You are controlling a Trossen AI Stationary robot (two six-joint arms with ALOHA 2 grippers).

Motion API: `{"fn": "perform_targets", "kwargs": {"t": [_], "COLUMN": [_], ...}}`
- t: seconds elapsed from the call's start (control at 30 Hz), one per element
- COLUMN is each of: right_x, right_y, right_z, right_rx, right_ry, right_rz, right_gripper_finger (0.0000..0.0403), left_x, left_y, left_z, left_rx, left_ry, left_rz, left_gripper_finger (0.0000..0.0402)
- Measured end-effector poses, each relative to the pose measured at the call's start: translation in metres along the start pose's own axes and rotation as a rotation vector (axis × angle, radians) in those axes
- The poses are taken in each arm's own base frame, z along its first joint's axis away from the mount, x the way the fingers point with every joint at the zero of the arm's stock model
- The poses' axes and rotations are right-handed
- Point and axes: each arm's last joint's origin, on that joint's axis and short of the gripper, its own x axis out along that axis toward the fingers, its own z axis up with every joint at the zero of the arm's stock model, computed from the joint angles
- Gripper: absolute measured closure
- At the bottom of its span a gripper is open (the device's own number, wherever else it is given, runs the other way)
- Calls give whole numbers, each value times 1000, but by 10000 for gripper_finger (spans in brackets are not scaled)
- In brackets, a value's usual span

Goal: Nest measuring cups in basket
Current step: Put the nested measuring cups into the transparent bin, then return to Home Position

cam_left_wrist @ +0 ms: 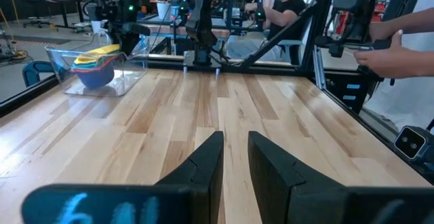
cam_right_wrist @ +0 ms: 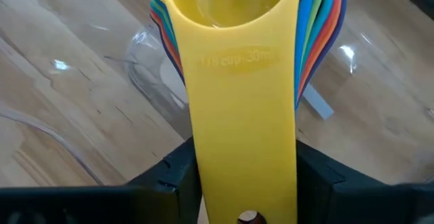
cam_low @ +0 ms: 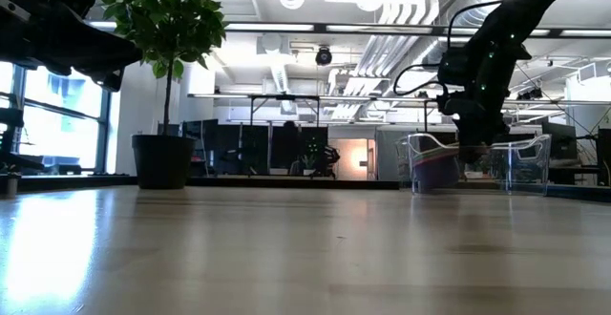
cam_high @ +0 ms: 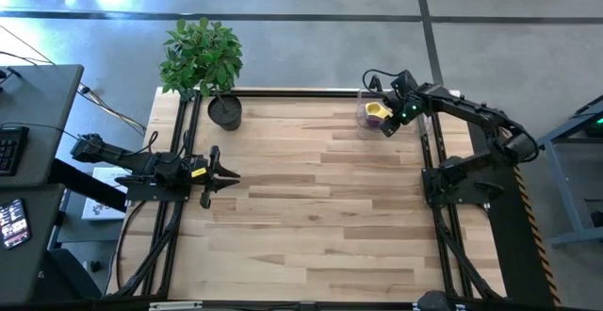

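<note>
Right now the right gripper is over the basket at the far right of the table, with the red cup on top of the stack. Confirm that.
One thing is wrong: the cup on top is yellow, not red. The right wrist view shows the yellow cup topping the nested stack, its handle between the right gripper fingers. The rest stands: the high view shows that gripper over the basket at the table's far right.

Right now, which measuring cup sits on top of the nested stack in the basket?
The yellow cup: it sits uppermost, its handle between the right gripper's fingers, the other colours fanned beneath it.
</note>
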Motion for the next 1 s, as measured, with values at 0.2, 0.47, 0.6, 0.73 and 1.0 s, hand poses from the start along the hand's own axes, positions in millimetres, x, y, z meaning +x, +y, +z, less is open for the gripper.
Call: {"fn": "perform_targets", "kwargs": {"t": [0.2, 0.47, 0.6, 0.73, 1.0], "right_x": [0, -2, -15, -38, -77], "right_y": [0, 0, 3, 7, 53], "right_z": [0, 1, 1, -1, 13], "right_rx": [-1, 1, 7, 5, -58], "right_ry": [-5, -18, -83, -206, -606], "right_rz": [-1, -1, -3, 9, 255], "right_gripper_finger": [206, 151, 147, 147, 147], "left_x": [0, 0, 0, 0, 0], "left_y": [0, 0, 0, 0, 0], "left_z": [0, 0, 0, 0, 0], "left_rx": [0, 0, 0, 0, 0], "left_ry": [0, 0, 0, 0, 0], "left_rz": [0, 0, 0, 0, 0], "left_gripper_finger": [342, 342, 342, 342, 342]}}
